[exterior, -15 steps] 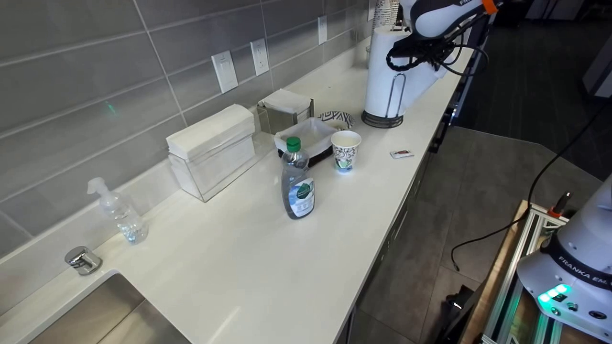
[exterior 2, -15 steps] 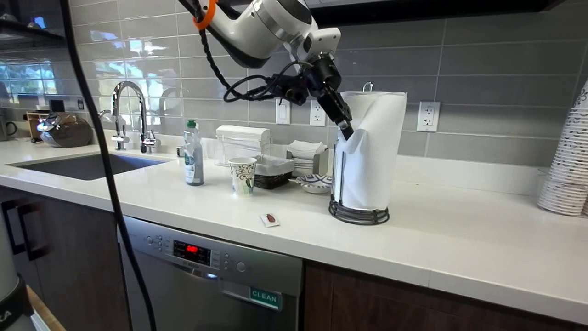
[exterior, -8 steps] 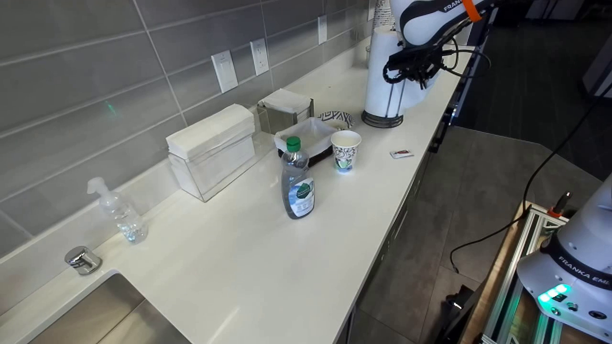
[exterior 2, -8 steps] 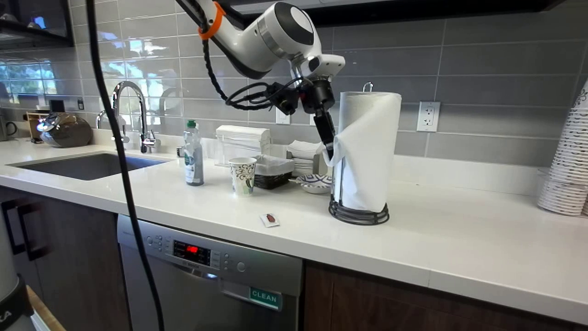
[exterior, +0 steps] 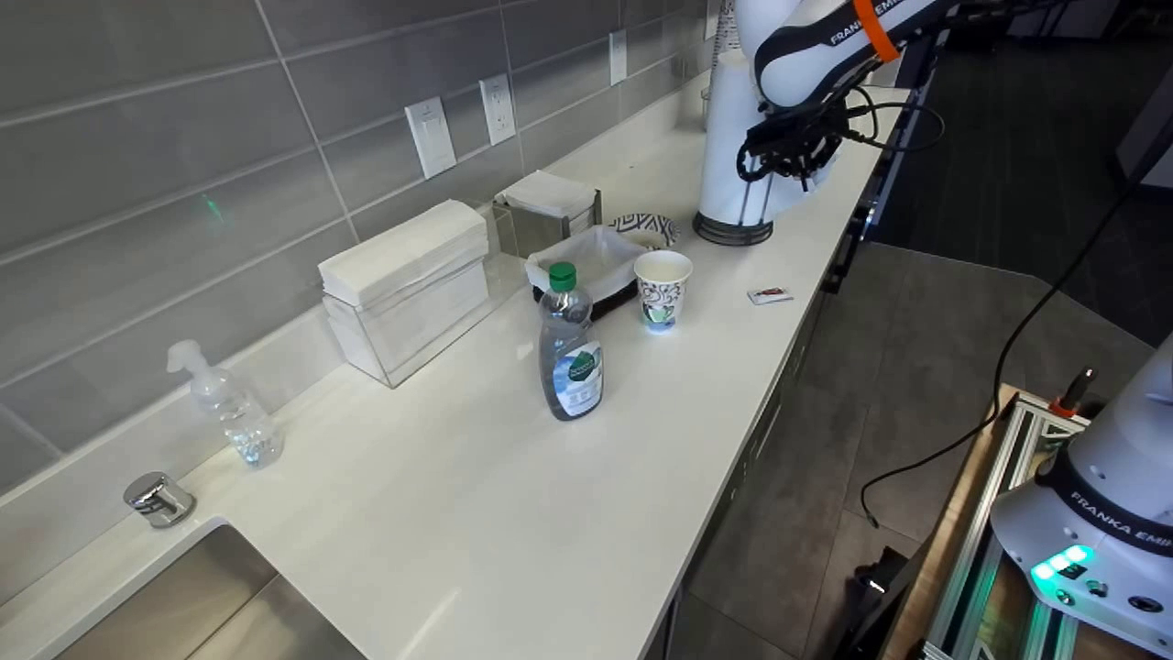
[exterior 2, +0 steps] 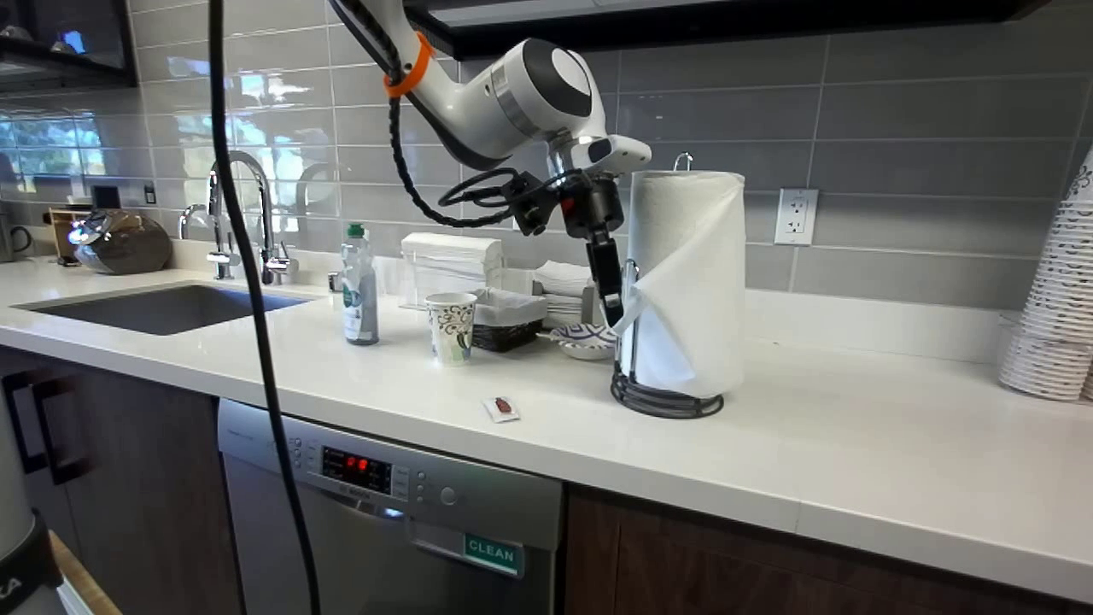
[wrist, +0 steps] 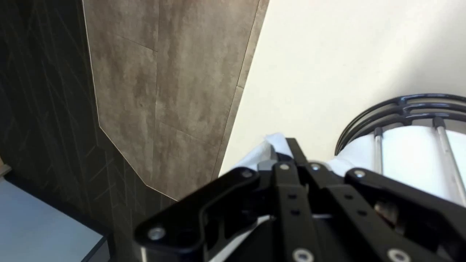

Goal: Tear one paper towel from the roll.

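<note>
The white roll (exterior 2: 666,209) stands upright on its dark wire holder (exterior 2: 662,401); it also shows in an exterior view (exterior: 727,137), partly behind the arm. The loose paper towel (exterior 2: 696,299) drapes diagonally across the roll's front and still joins it. My gripper (exterior 2: 615,312) is beside the holder's wire arm, low on the roll, pointing down. In the wrist view the gripper (wrist: 287,149) has its fingers close together, with a corner of the paper towel (wrist: 279,142) pinched and folded over one fingertip. The roll's lower part (wrist: 411,156) lies right of the fingers there.
A patterned bowl (exterior 2: 589,340), a lined black basket (exterior 2: 504,333), a paper cup (exterior 2: 451,329) and a soap bottle (exterior 2: 360,290) stand on the counter beside the roll. A small packet (exterior 2: 501,409) lies near the front edge. A stack of cups (exterior 2: 1055,299) stands far right.
My gripper has moved down, first away from the roll and then slightly back. The pinched corner came down with it, so the sheet is now drawn lower across the roll's front.
</note>
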